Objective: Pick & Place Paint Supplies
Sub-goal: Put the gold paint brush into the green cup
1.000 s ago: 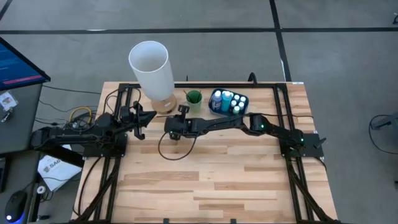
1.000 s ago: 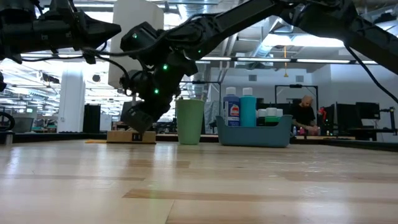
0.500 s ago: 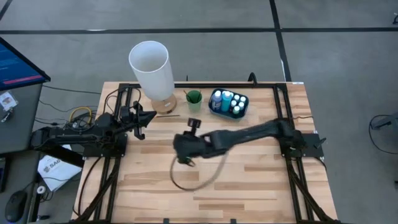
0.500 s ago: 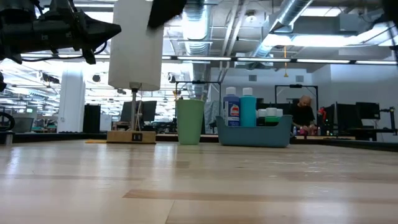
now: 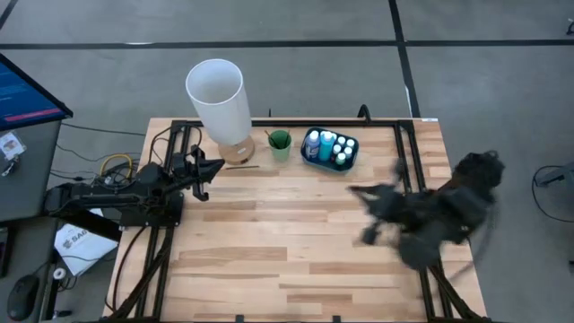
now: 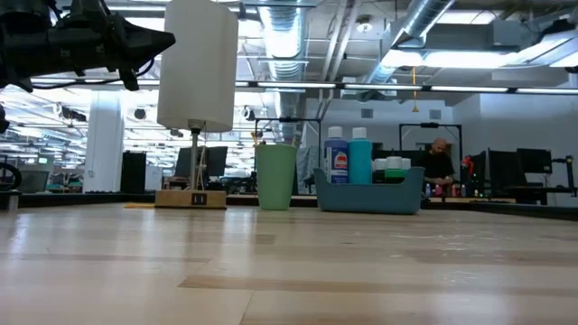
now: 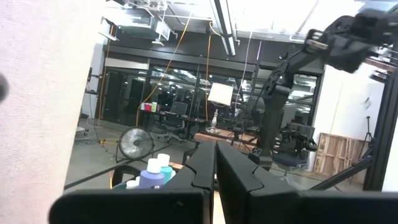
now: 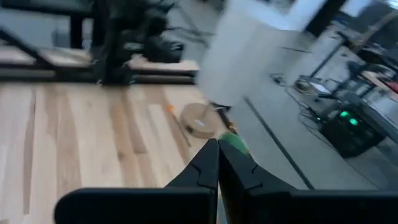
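paint supplies, a cluster of tiny white-capped plastic bottles (image 5: 330, 145) with blue, green and purple bodies, stand packed upright in a rounded blue plastic tray (image 5: 308, 157) near the top centre of the overhead frame, on a pale wooden slatted table (image 5: 287, 260). just left of the tray sits a small green plastic cup (image 5: 280, 144) with thin dark brush-like sticks (image 5: 270, 137) poking out of it, and further left a tall white cylindrical lamp on a wooden base (image 5: 218, 97). in the table-level view the tray and cup appear centre frame, cup left of tray, apart. the bottles look light, rigid and smooth, so likely slippery; each would best be pinched across its body just under the cap, from above, since neighbours crowd the sides. the brushes look thin and stiff, easy to roll, best taken mid-shaft. the left gripper (image 5: 206, 168) hovers at the left of the overhead frame, near the lamp base, its fingers (image 7: 233, 174) pressed together and empty. the right gripper (image 5: 369, 235) is a motion-blurred shape at the right of the overhead frame, well apart from the tray; its own wrist camera shows its fingers (image 8: 208, 165) closed on nothing.
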